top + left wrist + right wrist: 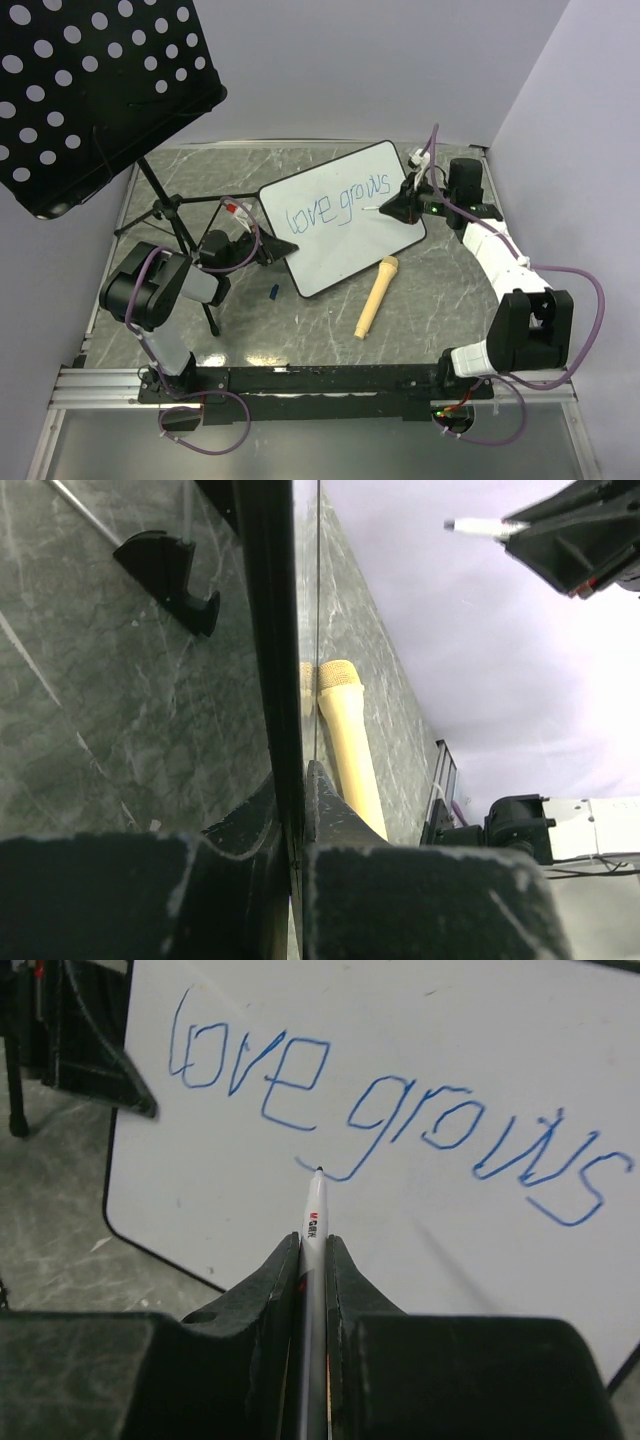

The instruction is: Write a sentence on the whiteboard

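The whiteboard (345, 240) stands tilted on the table, its face turned toward the right arm. On it is the sentence (338, 205) in blue marker, reading "love grows" in one line; it also shows in the right wrist view (380, 1110). My left gripper (266, 250) is shut on the board's left edge, seen edge-on in the left wrist view (268, 630). My right gripper (398, 207) is shut on a white marker (315, 1225). The marker's tip points at the board just below the "g". In the left wrist view the marker (485, 525) stands off the board's face.
A black perforated stand panel (90, 90) on a tripod (180, 225) stands at the back left. A yellow microphone-shaped object (376, 296) lies in front of the board. A small blue cap (273, 291) lies near the board's lower left corner. Walls close in the back and right.
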Motion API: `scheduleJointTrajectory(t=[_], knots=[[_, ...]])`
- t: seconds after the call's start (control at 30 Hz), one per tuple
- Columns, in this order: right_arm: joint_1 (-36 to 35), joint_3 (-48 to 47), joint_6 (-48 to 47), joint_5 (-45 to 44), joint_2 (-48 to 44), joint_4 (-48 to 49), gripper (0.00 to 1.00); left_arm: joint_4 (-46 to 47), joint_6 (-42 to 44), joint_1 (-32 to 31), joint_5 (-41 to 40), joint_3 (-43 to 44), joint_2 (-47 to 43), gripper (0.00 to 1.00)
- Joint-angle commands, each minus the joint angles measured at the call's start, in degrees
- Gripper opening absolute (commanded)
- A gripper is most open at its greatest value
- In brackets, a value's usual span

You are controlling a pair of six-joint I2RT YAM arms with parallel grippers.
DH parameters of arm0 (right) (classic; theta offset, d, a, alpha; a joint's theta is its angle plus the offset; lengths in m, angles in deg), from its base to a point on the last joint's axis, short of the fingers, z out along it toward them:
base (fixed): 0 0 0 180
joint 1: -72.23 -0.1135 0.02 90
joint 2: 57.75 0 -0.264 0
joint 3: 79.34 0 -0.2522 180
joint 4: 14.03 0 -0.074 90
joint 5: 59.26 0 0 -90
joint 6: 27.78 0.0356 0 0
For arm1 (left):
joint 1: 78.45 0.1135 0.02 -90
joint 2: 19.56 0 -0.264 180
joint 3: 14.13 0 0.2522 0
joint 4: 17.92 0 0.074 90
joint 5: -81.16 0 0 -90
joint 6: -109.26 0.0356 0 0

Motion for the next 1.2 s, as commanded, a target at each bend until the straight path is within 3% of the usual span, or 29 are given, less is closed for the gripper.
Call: scheduleJointTrajectory(t=[0.0, 0.73, 1.17], knots=[[-0.3, 2.0, -3.9, 4.0, -4.4, -1.8, 0.00, 8.7, 4.5, -0.5, 3.6, 1.3, -3.4, 0.01], [-1.9, 5.2, -7.4, 2.1, -2.7, -3.7, 0.00, 11.6, 2.6, -0.7, 2.7, -0.1, -3.0, 0.01], [-6.0, 5.3, -14.2, -6.1, -1.1, -4.4, 0.00, 13.0, 1.8, -0.9, 2.3, -0.5, -2.6, 0.01]])
